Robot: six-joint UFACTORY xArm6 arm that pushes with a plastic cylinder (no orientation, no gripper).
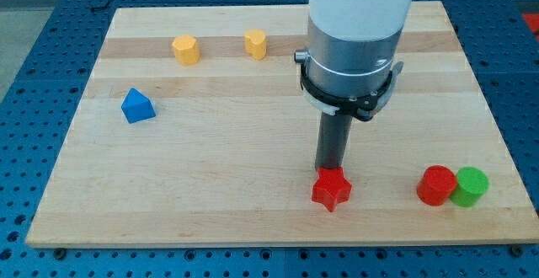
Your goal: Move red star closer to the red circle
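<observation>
The red star point(331, 189) lies near the view's bottom edge of the wooden board, a little right of centre. The red circle point(436, 184) lies further to the view's right at about the same height, touching a green circle point(469, 186) on its right side. My tip point(328, 169) stands just behind the red star, at its top edge, touching or nearly touching it. A gap of board separates the star from the red circle.
A blue triangular block point(137, 106) lies at the view's left. Two yellow blocks point(186, 49) point(255, 44) lie near the view's top. The arm's thick grey and white body point(354, 42) hangs over the board's upper middle. The board's bottom edge point(278, 243) is close below the star.
</observation>
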